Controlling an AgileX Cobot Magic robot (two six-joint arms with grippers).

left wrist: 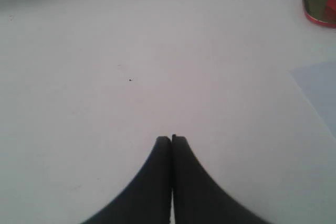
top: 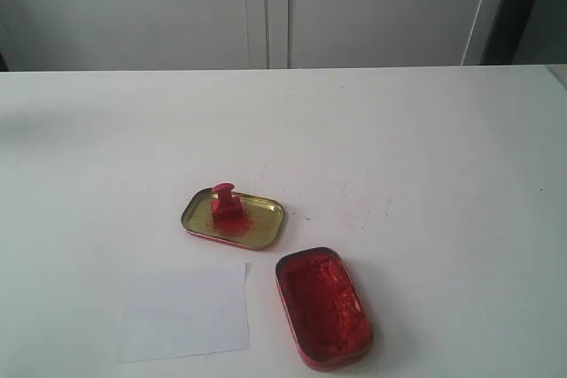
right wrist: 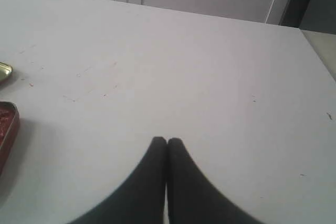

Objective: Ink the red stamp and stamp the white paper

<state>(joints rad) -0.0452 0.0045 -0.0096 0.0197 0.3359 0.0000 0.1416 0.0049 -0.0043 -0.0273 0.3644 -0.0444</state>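
The left pincer [left wrist: 171,139] and the right pincer [right wrist: 167,140] are each holding their fingers pressed together on nothing, over the white table [top: 425,148], which is showing faint reddish flecks. Beyond the left pincer, toward the right one, the white paper [top: 183,312] is lying flat beside the open ink tin [top: 330,361], and farther on the red stamp [top: 225,205] is standing upright in the gold lid [top: 264,219]. Pale panels [top: 354,6] are closing off the room behind.

Left end effector [left wrist: 171,139] and right end effector [right wrist: 167,140]: jaws pressed together (nothing held).
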